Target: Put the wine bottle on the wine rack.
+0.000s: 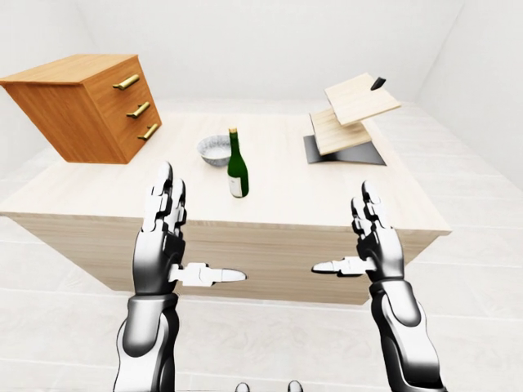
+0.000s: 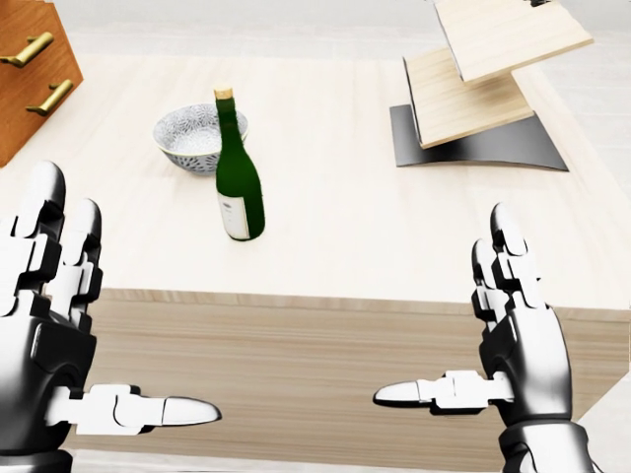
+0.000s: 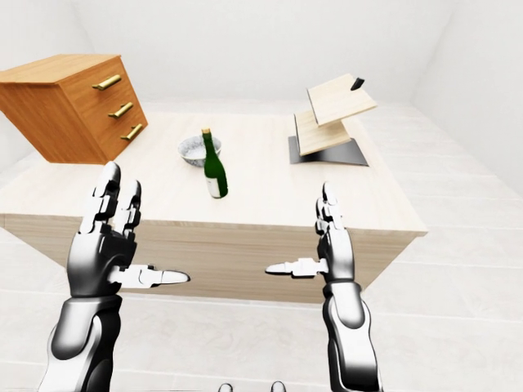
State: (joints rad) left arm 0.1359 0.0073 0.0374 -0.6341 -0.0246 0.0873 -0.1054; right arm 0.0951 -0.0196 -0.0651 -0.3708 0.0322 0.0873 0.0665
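Head view shows our left hand (image 2: 59, 325) and right hand (image 2: 513, 340) spread, empty — wine bottle (image 2: 237, 177) untouched at centre-left, wine rack (image 2: 483, 84) upper right.

Bare desk (image 2: 335, 227) between wine bottle (image 2: 238, 184) and wine rack (image 2: 483, 89); bowl (image 2: 192, 141) touching-close behind bottle's left, drawers (image 1: 90, 102) far left.
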